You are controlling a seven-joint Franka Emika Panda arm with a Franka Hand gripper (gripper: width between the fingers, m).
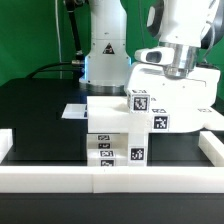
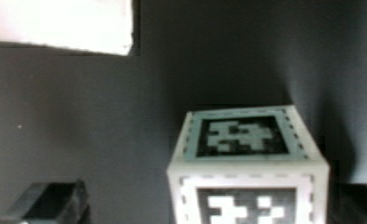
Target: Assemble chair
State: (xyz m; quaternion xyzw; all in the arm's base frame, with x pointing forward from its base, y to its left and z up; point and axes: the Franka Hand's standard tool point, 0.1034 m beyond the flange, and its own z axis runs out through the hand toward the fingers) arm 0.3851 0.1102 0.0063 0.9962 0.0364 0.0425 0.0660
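Observation:
The white chair parts with black-and-white tags stand clustered mid-table: a low stack of tagged blocks in front and a larger white slab part with tagged faces behind it. My gripper is lowered around the end of that larger part. In the wrist view a white bar end with tags on two faces sits between my two dark fingers, which stand wide apart and clear of it. My gripper is open and holds nothing.
A long white border rail runs along the front, with side pieces at the exterior view's left and right. A flat white sheet lies on the black table behind the parts; it also shows in the wrist view.

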